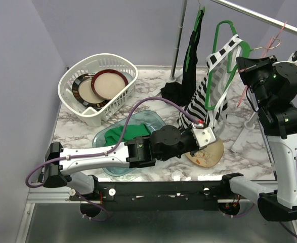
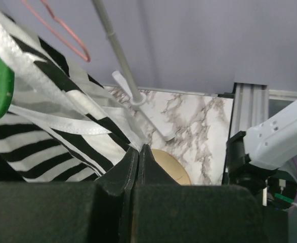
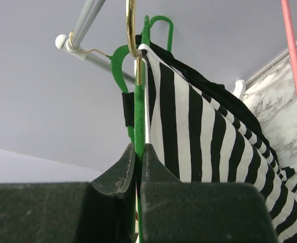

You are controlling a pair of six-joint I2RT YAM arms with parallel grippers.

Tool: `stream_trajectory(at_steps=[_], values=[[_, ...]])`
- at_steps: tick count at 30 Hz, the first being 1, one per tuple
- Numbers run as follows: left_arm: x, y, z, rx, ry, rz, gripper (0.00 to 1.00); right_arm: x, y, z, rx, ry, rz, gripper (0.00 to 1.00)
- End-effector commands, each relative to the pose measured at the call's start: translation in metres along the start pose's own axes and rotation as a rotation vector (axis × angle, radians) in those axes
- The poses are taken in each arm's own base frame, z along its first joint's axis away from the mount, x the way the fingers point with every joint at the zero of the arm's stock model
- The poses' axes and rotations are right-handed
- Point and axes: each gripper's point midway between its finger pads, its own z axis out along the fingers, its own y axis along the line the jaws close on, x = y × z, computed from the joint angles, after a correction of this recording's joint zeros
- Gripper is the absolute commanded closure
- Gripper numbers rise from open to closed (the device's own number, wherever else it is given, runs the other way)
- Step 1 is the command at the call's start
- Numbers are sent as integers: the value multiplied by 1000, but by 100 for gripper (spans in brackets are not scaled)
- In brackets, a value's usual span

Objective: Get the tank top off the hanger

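Tank top (image 1: 207,98): hung on green hanger (image 3: 138,109) held off the rail (image 1: 259,17) by the right gripper, striped body draped down towards the table, straps looped over the hanger arms

Left gripper (image 2: 138,151): jaws pressed together, a white-edged shoulder strap apparently pinched at the tips
Right gripper (image 3: 138,149): jaws clamped narrow on the hanger shaft, just below the hooks

Handling, as judged: fabric light, soft and limp, so no stiffness can be counted on and it is likely to stretch and bunch when pulled. Straps are expected to catch on the hanger ends. A hem grip is suited to a downward pull; the strap itself is the better hold for slipping it off

Surroundings: black garment (image 1: 188,66) hung just beside, pink hanger (image 1: 276,38) near the right arm, plate (image 1: 212,153) under the hem, basket (image 1: 87,115) well apart. Crowded hooks on the rail are the likeliest obstruction
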Motion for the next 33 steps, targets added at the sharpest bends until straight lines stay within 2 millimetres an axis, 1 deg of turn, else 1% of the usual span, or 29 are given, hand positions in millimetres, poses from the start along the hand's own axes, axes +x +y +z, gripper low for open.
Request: stream_trajectory(at_steps=[1,2,3,4,6,7,8,10,12,13,15,16,17,18,19,20,21,22,23,24,26,27,28,30,31,32,33], values=[[-32,-32,0,119,-72,-26,100,-14,10,7,-45,-83,55,99],[-39,-37,1,128,-83,-12,100,-12,8,9,-41,-79,55,99],[-37,-40,3,129,-75,-4,100,-11,8,10,-37,-76,54,99],[-27,-41,8,119,-43,8,100,-11,9,10,-41,-73,56,99],[-19,-39,14,94,-15,27,100,-9,10,12,-39,-61,53,99],[-7,-36,19,70,22,41,100,-9,12,11,-46,-56,54,99],[1,-35,20,64,40,50,100,-11,16,10,-51,-54,50,99],[9,-38,24,67,55,56,100,-12,17,12,-49,-53,46,99],[11,-38,26,65,61,55,100,-13,19,12,-49,-49,45,99],[16,-38,27,62,79,59,100,-11,20,12,-53,-39,43,99],[27,-29,27,11,104,71,100,-9,21,11,-64,-27,41,99],[29,-23,26,-18,108,76,100,-6,24,9,-79,-9,37,99],[39,-16,23,-52,133,77,100,-7,26,4,-93,-6,24,99],[44,-3,19,-114,151,76,100,-7,29,0,-108,3,9,99],[42,13,13,-158,149,66,100,-7,35,-5,-139,17,-5,99],[55,22,7,-189,172,56,100,-8,37,-12,-149,22,-41,99],[57,33,1,-229,175,48,100,-10,40,-17,-161,27,-64,99],[51,46,-7,-263,159,32,100,-17,49,-27,-185,26,-78,99],[57,62,-14,-304,173,17,100,-15,45,-32,-171,47,-114,99],[56,73,-19,-332,171,11,100,-16,48,-39,-187,51,-130,99],[50,104,-34,-426,165,-1,100,-14,53,-52,-221,85,-170,99],[46,114,-39,-455,160,-3,100,-13,54,-57,-231,99,-182,99],[41,125,-49,-489,160,-2,100,-10,60,-64,-268,126,-198,99],[28,146,-61,-548,139,6,100,-12,69,-77,-324,136,-248,99],[17,154,-69,-570,118,9,100,-10,78,-90,-388,159,-273,99],[11,163,-75,-604,111,16,100,-11,84,-97,-439,155,-314,99],[-1,176,-82,-644,90,21,100,-12,91,-107,-481,157,-334,99]])
